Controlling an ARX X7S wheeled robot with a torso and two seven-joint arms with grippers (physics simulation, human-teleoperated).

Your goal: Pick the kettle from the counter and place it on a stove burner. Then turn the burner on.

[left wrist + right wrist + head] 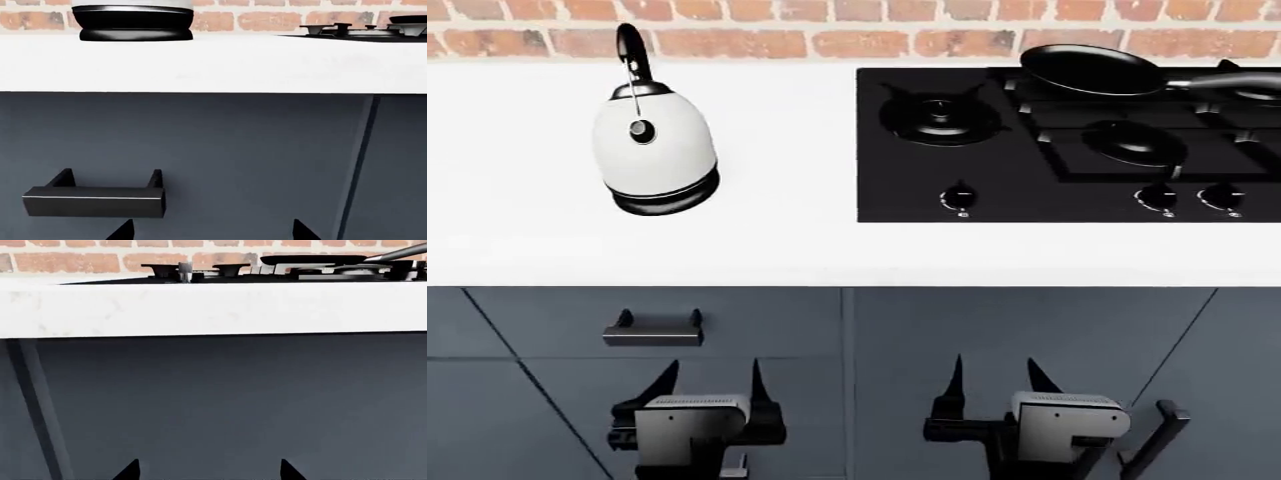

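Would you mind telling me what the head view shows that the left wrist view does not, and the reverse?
Only the head view shows the whole kettle with its arched handle, the frying pan, the hob knobs and both open end effectors, left and right. Only the left wrist view shows the cabinet's drawer handle close up and the counter edge-on. Both share the kettle's black base, the brick wall and the counter.

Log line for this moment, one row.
kettle: upright on counter | burner: bare | left gripper: open, empty | right gripper: open, empty | both below counter edge
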